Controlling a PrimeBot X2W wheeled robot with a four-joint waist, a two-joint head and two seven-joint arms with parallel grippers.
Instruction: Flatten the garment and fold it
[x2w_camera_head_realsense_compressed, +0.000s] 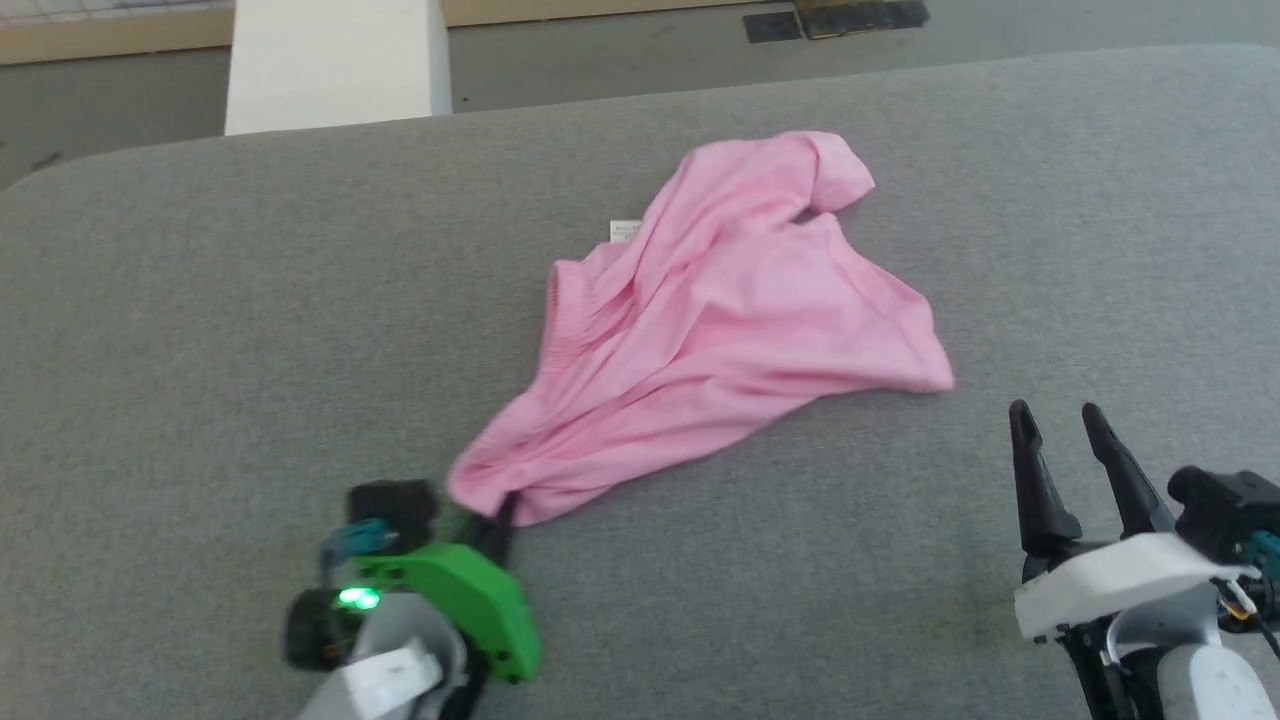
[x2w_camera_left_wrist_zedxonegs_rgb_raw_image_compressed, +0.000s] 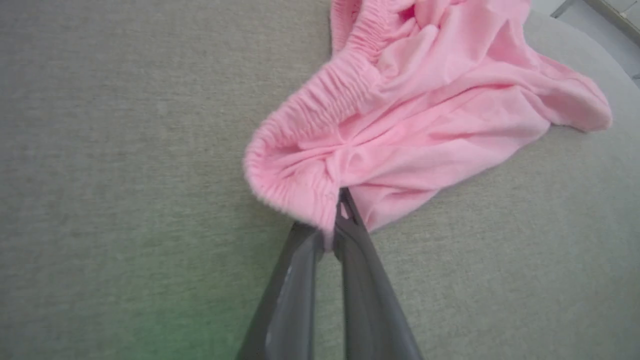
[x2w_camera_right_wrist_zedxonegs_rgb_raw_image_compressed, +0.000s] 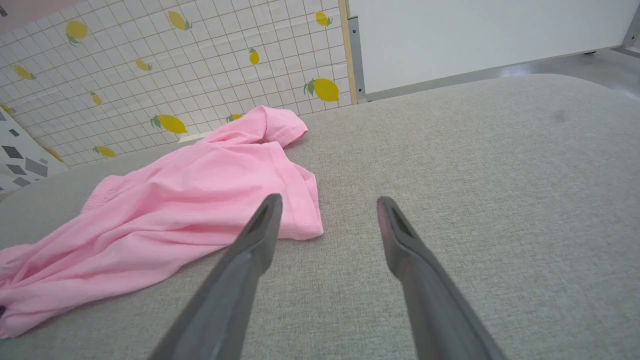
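A crumpled light-pink garment lies on a grey upholstered bench, spread from the middle toward the far edge, with a small white label poking out on its far left side. The left gripper, near the bench's front edge, is pinched tight on the nearest corner of the gathered waistband. The right gripper is in the air toward the front right corner, fingers spread wide and holding nothing, just beside the garment's right hem without touching it.
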